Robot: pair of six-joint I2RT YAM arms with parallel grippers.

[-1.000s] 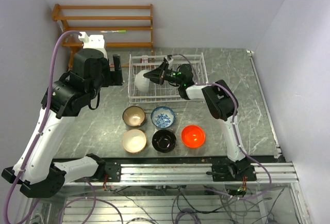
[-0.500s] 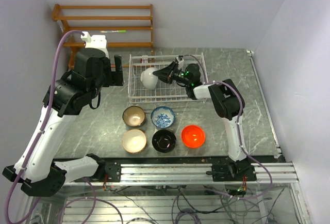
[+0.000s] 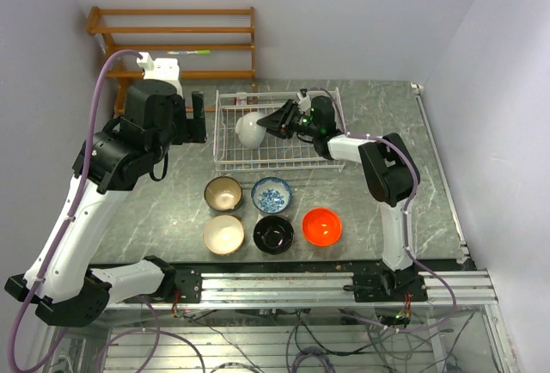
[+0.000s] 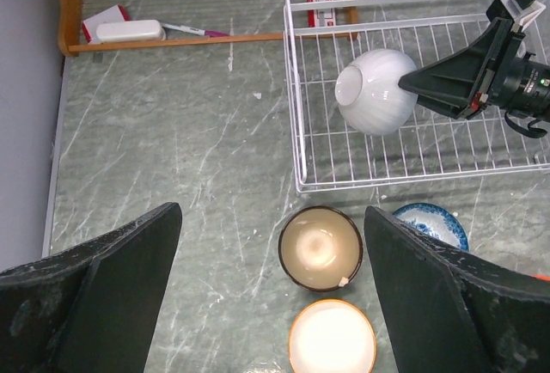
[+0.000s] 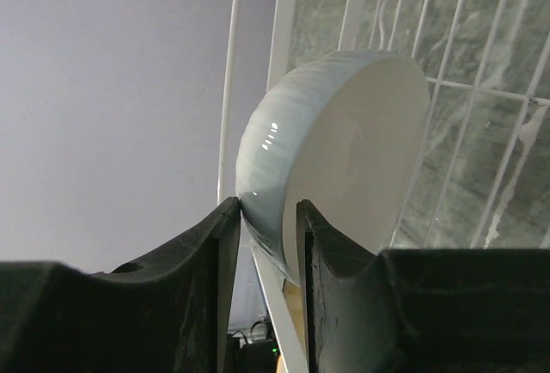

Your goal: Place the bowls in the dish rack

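1. From above, you see the small round white bowl (image 3: 247,131) tipped on its edge inside the rectangular white wire-grid dish rack (image 3: 258,167), towards its left end. The right gripper (image 3: 268,125) reaches in from the right and meets it. Five bowls wait on the grey marbled table (image 3: 163,210) in front of the rack: the brown bowl with a tan inside (image 3: 223,192), the blue-and-white patterned bowl (image 3: 271,194), the cream-beige bowl (image 3: 223,235), the glossy black bowl (image 3: 273,234) and the bright orange-red bowl (image 3: 321,227). The left gripper (image 3: 194,117) hovers just left of the rack.

2. In the left wrist view, the left gripper's jaws are spread wide with nothing between them, above bare table. The white bowl rests on the rack's wires, with the right gripper's tip against its right side.

3. In the right wrist view, the fingers (image 5: 215,261) bracket the bowl's wall, one on each face. You cannot tell whether they pinch it or merely flank it.

4. You are most likely setting down the first of six bowls. Next, spread the jaws clear of the rim and draw back to the right without dragging it, since a bowl on edge may roll. Then go for one of the five on the table.
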